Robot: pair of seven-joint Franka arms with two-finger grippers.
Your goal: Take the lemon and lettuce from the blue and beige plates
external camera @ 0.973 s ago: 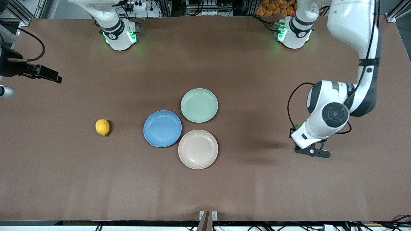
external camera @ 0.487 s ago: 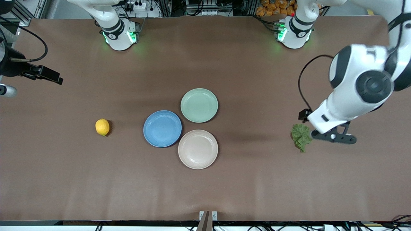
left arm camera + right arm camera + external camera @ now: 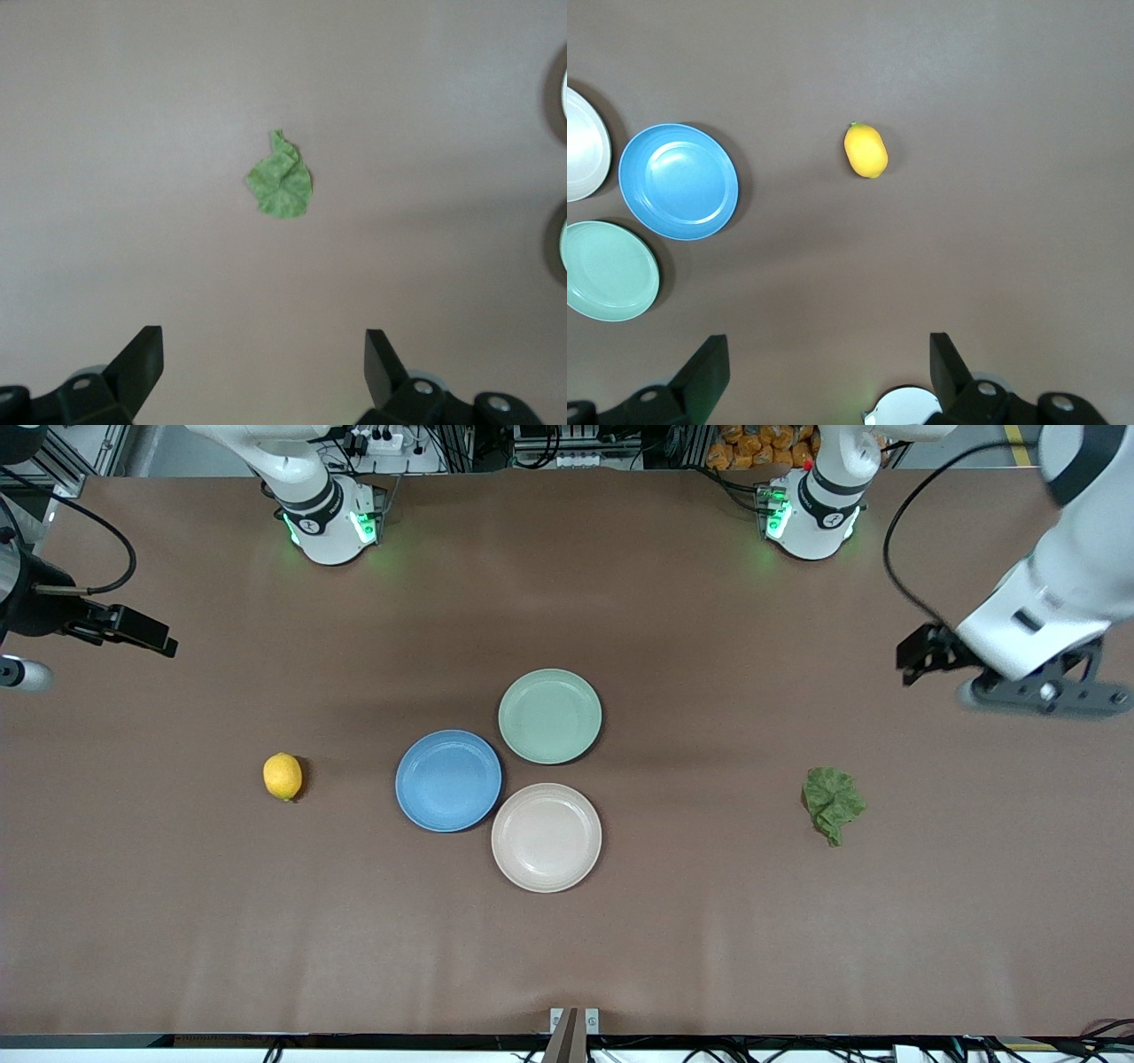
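Lemon (image 3: 283,776), small yellow oval, bare on brown table toward right arm's end, off round blue plate (image 3: 448,780). Right gripper (image 3: 828,376) spread, waiting above. Beige plate (image 3: 547,837) empty. Crumpled green lettuce (image 3: 833,803) toward left arm's end; left gripper (image 3: 264,367) spread, high above it.

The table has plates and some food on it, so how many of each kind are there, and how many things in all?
Plates: 3, the blue plate, the beige plate and the green plate
Lemon: 1
Lettuce: 1
Total: 5
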